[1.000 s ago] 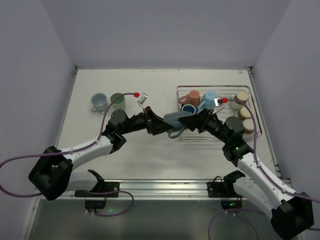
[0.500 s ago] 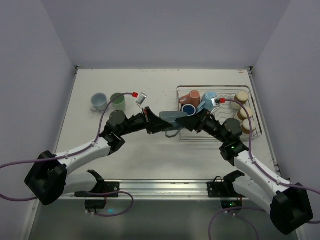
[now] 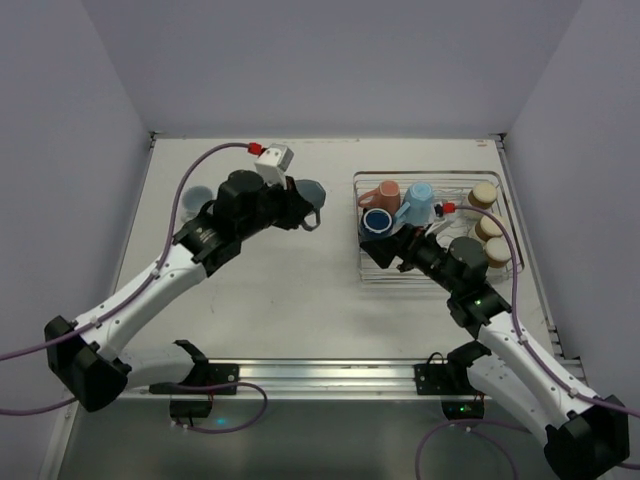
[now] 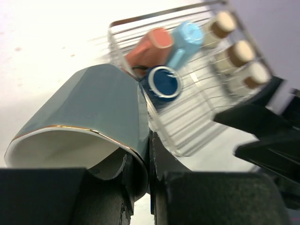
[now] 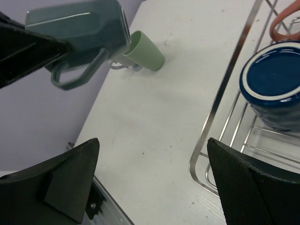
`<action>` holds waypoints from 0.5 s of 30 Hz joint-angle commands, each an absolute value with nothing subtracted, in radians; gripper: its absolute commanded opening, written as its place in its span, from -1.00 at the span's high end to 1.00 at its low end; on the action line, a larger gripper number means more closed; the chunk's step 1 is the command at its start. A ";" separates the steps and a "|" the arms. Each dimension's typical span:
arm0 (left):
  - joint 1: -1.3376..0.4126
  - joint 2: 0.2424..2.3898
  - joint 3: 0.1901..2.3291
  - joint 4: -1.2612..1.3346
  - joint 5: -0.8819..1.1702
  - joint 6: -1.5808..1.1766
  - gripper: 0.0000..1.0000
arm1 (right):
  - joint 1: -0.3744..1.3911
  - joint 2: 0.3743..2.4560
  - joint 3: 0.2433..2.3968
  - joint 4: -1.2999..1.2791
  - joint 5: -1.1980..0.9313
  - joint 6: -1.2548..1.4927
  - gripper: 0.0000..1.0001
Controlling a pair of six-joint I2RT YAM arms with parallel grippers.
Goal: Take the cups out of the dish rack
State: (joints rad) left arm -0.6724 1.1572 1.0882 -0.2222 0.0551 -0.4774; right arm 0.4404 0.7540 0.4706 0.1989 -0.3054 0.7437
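Between the clamped fingers [image 4: 56, 197] of the left tool [image 4: 143, 164], a slate-blue mug [image 4: 89, 103], gold-rimmed (unseen from above); right tool [image 5: 152, 159] agape, empty.

Bright, even light, soft shadows; left wrist view smears the dish rack [image 4: 187, 131].

You look down on a white surface [image 3: 300, 300] boxed in on three sides by plain, pale lavender walls: a back wall [image 3: 330, 60], a left wall [image 3: 60, 160] and a right wall [image 3: 590, 140]. Each meets the surface in a straight seam. Along the near edge runs a silver metal rail [image 3: 330, 372]. Below it lies a darker grey-green strip [image 3: 330, 440]; you cannot tell whether it is floor. The light is soft and even, with faint shadows. Up close, the surface shows a few small dark specks.
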 commanded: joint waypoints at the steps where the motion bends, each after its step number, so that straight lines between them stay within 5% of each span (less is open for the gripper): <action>1: -0.631 1.311 1.284 -0.435 -0.103 -0.321 1.00 | 0.443 0.726 0.520 0.077 -0.232 0.647 -0.98; 15: -0.500 1.936 1.810 -0.802 -0.058 -0.178 1.00 | 0.445 0.663 0.557 -0.112 -0.163 0.537 -0.98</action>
